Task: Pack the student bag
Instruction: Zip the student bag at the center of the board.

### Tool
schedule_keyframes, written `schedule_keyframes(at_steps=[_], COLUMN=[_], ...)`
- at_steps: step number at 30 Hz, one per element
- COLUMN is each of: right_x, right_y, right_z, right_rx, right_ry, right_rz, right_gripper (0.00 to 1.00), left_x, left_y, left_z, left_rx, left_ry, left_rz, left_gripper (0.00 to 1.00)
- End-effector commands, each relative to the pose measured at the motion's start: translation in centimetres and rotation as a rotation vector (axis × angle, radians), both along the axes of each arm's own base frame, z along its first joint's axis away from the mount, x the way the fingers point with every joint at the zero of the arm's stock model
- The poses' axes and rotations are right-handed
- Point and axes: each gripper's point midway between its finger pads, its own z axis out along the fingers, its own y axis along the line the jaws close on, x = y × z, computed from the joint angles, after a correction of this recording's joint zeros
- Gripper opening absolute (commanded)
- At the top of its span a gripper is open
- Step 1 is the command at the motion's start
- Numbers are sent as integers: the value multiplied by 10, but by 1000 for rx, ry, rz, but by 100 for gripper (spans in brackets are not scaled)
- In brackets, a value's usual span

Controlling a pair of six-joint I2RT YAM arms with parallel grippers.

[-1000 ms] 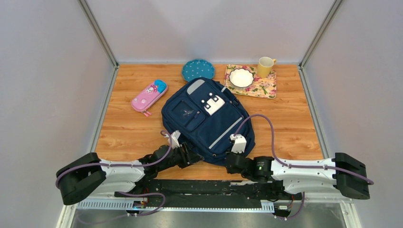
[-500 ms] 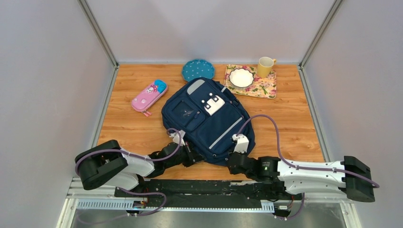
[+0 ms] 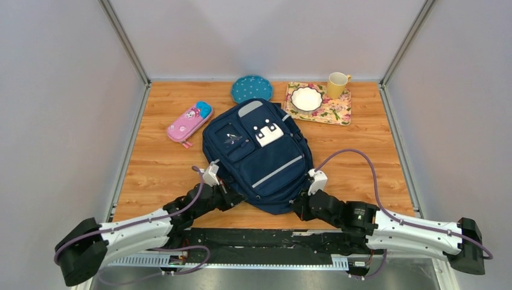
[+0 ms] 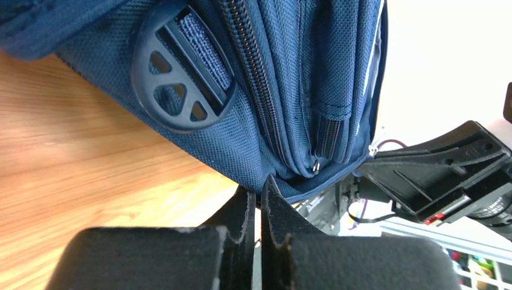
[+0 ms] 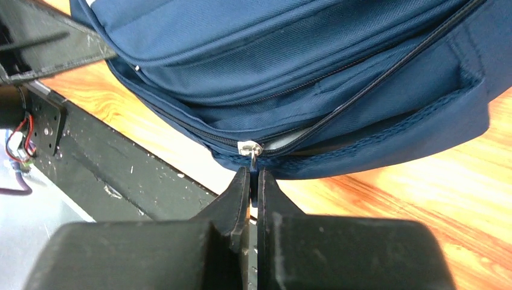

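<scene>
Since the right pincer [image 5: 253, 178] is seen clamped on the zip pull [image 5: 250, 150] and the left pincer [image 4: 261, 192] is pinched shut on the near corner of the student bag [image 3: 256, 160], that corner should be kept taut while the pull is drawn steadily along its track. The bag is laid flat mid-counter [image 3: 151, 175], and the pink pencil case [image 3: 189, 122] is noted beyond.

We reach both arms low and forward with elbows splayed outward, the left arm [image 3: 139, 226] angling in from the left and the right arm [image 3: 410, 232] from the right. Our left gripper [image 4: 261, 188] has its jaws pressed together. Our right gripper [image 5: 253, 175] is pinched tight on a zip pull [image 5: 250, 149].
</scene>
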Motion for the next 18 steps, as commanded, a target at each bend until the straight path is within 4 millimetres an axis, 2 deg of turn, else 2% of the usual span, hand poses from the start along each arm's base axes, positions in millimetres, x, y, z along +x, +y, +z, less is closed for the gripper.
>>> schedule_keyframes(at_steps=[1,2,3,4,6,7,8,9,13,18], right_x=[-8,-9,-16,-18,-21,-22,-22,-21,-18,-13], right_y=[12,21,27,31,41,44,47,50,54,47], right_z=[2,5,4,3,0,0,-3,-2,-9,-32], right_rx=[-35,-17,-7,-4,2,6,-3,6,-22,-114], right_ry=[-3,-12,11,22,46,49,59,62,96,148], right_rz=[137,170,213,232,256,262,266,265,228,155], right_gripper=[0,0,0,0,0,0,0,0,0,0], left_x=[16,15,16,14,13,11,9,10,6,8], left_y=[53,59,61,67,70,74,76,76,87,86], left_z=[-29,-32,-24,-28,-20,-21,-20,-14,-13,-9], left_rx=[258,284,276,306,309,335,344,345,409,418], left_ry=[-44,-37,-61,-49,-77,-69,-73,-91,-84,-92], left_rz=[118,121,127,132,126,121,113,107,103,98], left_gripper=[0,0,0,9,19,27,29,30,32,33])
